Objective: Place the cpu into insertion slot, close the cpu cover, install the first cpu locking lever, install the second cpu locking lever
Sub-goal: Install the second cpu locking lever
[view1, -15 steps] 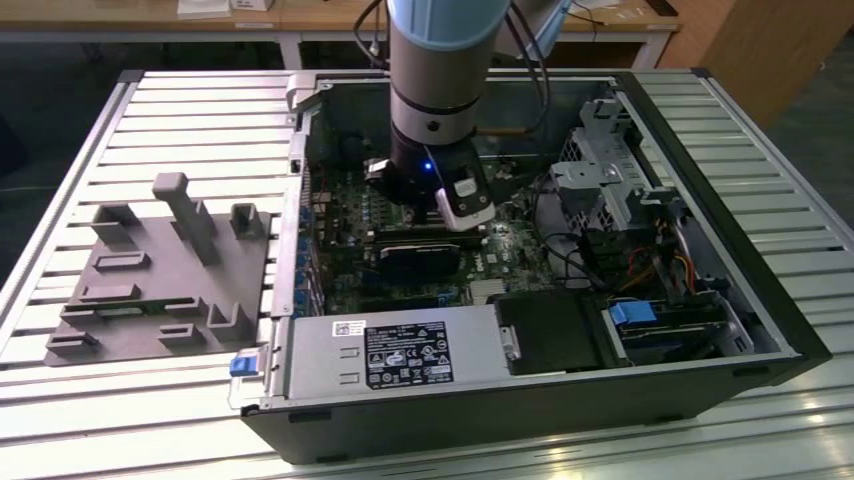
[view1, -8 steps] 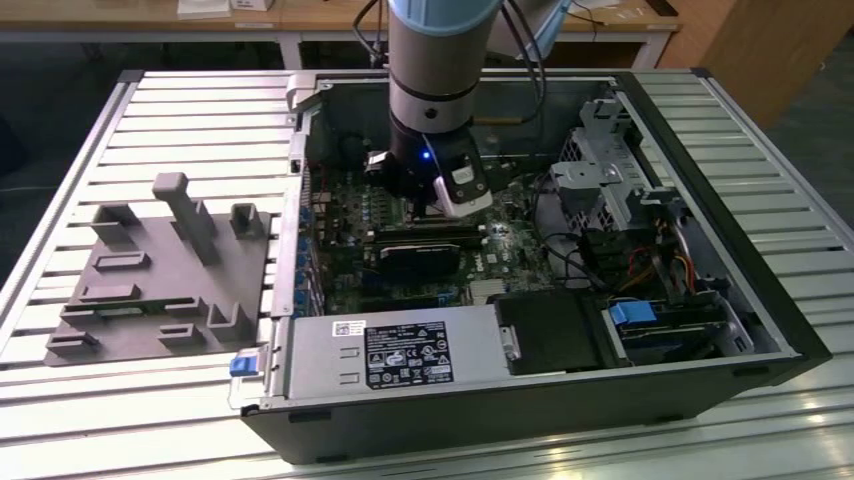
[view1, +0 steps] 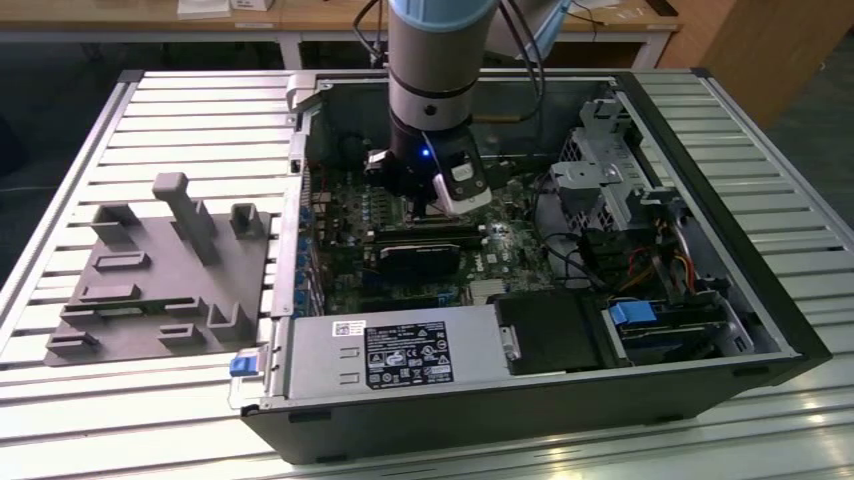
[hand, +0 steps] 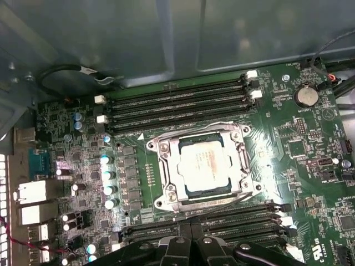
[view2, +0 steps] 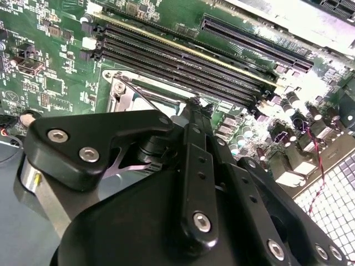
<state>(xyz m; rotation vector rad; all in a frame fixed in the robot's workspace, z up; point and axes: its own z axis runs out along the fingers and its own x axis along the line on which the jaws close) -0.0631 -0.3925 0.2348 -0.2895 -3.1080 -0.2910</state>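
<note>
Around the dull silver-grey cpu (hand: 202,165) lies a silver cover (hand: 166,166) on a green board (hand: 299,133); black memory slots (hand: 177,102) run beside it. The gripper (view2: 194,108) is black.

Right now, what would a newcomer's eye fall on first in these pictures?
The robot arm reaching down into the open computer case, over the green motherboard. In the first wrist view, the silver cpu lies inside the cpu cover, between long black memory slots.
</note>
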